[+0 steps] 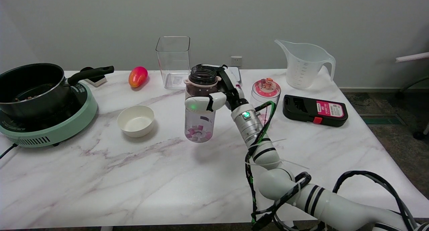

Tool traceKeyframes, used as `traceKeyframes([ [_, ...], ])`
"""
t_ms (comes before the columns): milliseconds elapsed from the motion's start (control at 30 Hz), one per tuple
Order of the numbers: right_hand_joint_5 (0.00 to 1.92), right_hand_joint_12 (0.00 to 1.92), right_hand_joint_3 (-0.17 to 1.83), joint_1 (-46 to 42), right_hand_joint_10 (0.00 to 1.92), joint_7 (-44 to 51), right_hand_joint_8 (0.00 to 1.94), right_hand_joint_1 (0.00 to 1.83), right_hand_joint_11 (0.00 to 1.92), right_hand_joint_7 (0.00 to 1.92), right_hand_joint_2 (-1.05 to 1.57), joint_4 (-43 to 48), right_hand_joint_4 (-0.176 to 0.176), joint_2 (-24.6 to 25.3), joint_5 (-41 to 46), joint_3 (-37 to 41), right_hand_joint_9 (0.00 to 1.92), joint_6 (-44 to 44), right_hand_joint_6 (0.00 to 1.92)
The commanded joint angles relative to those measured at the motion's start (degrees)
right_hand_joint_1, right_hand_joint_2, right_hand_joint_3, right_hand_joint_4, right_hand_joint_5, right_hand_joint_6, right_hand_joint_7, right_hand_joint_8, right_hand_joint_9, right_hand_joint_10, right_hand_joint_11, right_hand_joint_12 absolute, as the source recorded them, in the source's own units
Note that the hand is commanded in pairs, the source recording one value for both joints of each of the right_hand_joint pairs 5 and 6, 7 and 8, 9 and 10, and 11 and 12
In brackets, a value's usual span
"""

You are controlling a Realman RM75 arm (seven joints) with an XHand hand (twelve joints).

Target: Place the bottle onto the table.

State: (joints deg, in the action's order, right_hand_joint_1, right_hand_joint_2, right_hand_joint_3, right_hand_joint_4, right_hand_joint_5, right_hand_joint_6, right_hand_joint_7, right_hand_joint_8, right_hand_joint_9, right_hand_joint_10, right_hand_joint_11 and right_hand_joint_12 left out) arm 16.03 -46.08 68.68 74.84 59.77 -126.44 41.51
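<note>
Head view shows a white marble counter (100, 177) running the full width of the picture. At its left end sits a pale green cooker (50, 127) with a black pot (32, 87) on top, the pot's handle pointing right. The right arm (285, 187) comes in from the lower right and slants up toward the middle of the counter, a cable wound along it. Near the back right corner stands a clear measuring jug (306, 63), and near the back centre a tall square clear container (173, 62).

The bottle (200, 103), clear, open at the top with a dark threaded neck and small pink and white pieces in its bottom, is upright and lifted above the counter's middle, its shadow lying on the marble to its right and below. The right hand (218, 93) holds it: white fingers (201, 103) wrap across the front of the body just under the neck, with the black palm behind it on the right side.

A flat black device with a pink label (315, 110) lies right of the arm. A white bowl (135, 120) sits left of the bottle, well apart from it. Just beside the wrist stands a clear jar with a pink lid (266, 92). A red-orange mango (137, 76) rests near the back, left of the square container.
</note>
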Motion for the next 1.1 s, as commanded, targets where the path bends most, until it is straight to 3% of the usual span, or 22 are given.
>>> traceKeyframes([
  [33,1.59,1.52,0.4,7.37,1.68,-3.16,1.78,1.15,1.52,1.78,1.57,-22.47,0.0,9.01,-17.46,-1.03,1.68,12.95,1.59],
  [267,1.59,1.54,0.38,8.3,1.69,-2.68,1.79,1.15,1.54,1.79,1.57,-30.52,0.0,11.76,-20.54,-1.04,1.69,20.09,1.59],
  [1100,1.6,1.53,0.37,5.11,1.69,-4.38,1.79,1.15,1.53,1.79,1.57,-32.89,0.0,11.92,-21.62,-0.62,1.69,25.5,1.6],
])
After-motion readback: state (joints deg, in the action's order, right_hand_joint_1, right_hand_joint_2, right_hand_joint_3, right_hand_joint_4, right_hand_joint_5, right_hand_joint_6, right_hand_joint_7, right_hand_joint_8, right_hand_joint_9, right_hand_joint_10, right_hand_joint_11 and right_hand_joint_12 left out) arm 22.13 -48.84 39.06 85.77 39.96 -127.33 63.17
